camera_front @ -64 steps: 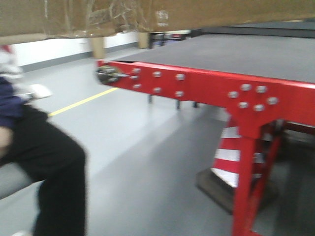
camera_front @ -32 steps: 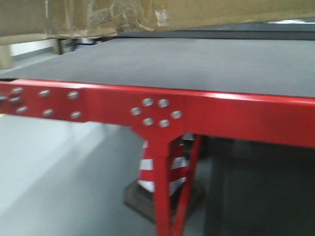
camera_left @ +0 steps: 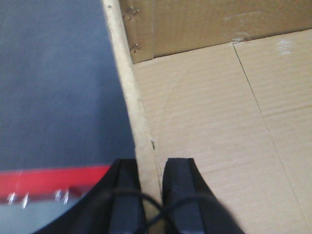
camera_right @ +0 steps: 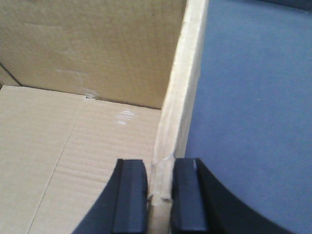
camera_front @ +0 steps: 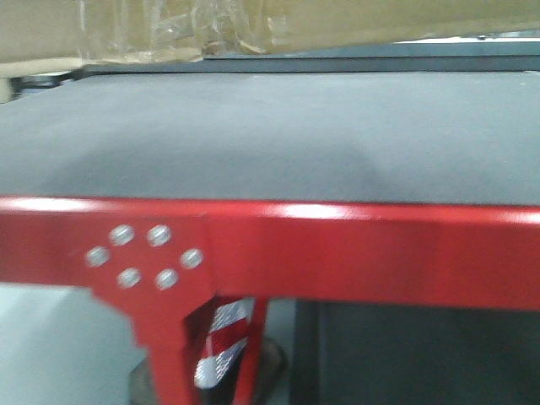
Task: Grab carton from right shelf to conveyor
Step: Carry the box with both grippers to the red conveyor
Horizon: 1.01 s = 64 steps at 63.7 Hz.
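Observation:
The brown corrugated carton hangs at the top of the front view, its wrinkled clear tape showing, above the dark grey conveyor belt on its red frame. My left gripper is shut on the carton's left wall, one finger outside and one inside. My right gripper is shut on the carton's right wall the same way. The open carton's floor shows in both wrist views. The belt lies below the carton in both. The right shelf is out of view.
A red-and-white striped cone stands on the floor under the conveyor, behind a red leg. Silver bolts sit on the frame's front rail. A dark raised edge runs along the belt's far side.
The view has swung right and closer to the conveyor: the seated person and yellow floor line are gone, the belt now fills the frame, and the carton stays held above it.

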Each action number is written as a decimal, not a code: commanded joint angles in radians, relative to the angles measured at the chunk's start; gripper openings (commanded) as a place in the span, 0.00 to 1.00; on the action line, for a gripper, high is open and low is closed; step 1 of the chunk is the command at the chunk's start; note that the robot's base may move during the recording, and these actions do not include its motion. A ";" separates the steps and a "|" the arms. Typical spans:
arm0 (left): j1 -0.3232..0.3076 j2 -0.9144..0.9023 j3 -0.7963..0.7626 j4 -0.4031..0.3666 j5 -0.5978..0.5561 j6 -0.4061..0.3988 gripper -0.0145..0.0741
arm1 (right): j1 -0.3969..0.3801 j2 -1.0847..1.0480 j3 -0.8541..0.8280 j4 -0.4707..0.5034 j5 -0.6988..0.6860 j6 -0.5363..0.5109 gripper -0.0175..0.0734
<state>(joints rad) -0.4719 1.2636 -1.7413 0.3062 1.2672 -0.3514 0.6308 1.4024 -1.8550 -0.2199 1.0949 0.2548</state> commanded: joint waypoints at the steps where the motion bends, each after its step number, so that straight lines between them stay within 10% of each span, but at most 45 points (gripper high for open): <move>1: -0.014 -0.007 -0.006 -0.065 -0.046 0.004 0.15 | 0.004 -0.011 -0.006 0.027 -0.094 -0.013 0.12; 64: -0.014 -0.007 -0.006 -0.004 -0.046 0.004 0.15 | 0.004 -0.011 -0.006 0.027 -0.094 -0.013 0.12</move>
<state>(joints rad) -0.4741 1.2636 -1.7413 0.3371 1.2579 -0.3514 0.6308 1.4024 -1.8550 -0.2199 1.0851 0.2548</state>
